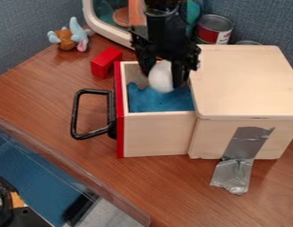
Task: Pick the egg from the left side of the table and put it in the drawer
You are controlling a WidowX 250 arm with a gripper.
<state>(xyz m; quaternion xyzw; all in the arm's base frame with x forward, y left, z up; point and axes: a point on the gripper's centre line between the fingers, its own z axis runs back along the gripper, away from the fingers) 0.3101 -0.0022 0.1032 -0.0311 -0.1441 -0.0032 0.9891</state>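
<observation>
The black gripper hangs down over the pulled-out drawer, its two fingers on either side of a white egg and shut on it. The egg is at the back part of the drawer opening, above a blue cloth-like lining. The drawer is light wood with a red front and a black handle, and stands out to the left of the wooden box. Whether the egg touches the lining cannot be told.
Box lid is right of the gripper. Red block and plush toy lie behind left. Cans and a white-framed item stand behind. Grey tape hangs down the box.
</observation>
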